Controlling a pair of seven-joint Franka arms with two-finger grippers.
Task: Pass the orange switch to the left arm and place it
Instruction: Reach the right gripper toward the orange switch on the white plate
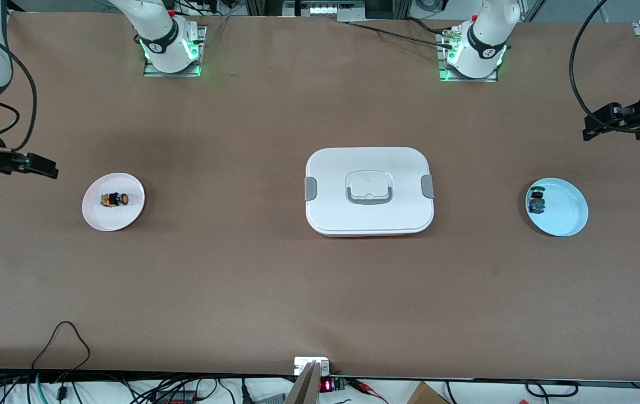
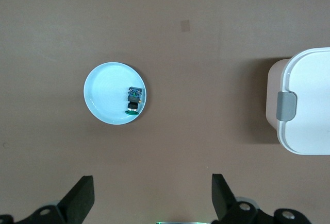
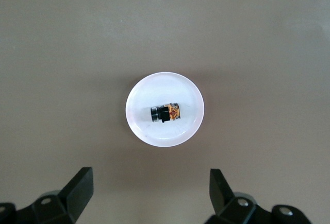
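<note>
The orange switch [image 1: 115,199] lies on its side on a small pinkish-white plate [image 1: 112,220] toward the right arm's end of the table. It also shows in the right wrist view [image 3: 166,113], on the same plate [image 3: 165,87]. My right gripper [image 1: 45,166] hangs open and empty high over the table beside that plate, with its fingers [image 3: 80,188] wide apart. The white lidded box [image 1: 369,191] stands mid-table. My left gripper [image 1: 597,126] is open and empty, high over the table's left-arm end; both of its fingers [image 2: 82,195] show in the left wrist view.
A blue-and-green switch [image 1: 537,202] lies on a light blue plate [image 1: 563,213] toward the left arm's end; the switch [image 2: 134,99], the plate [image 2: 105,92] and the box's end [image 2: 304,100] show in the left wrist view. Cables run along the table edge nearest the front camera.
</note>
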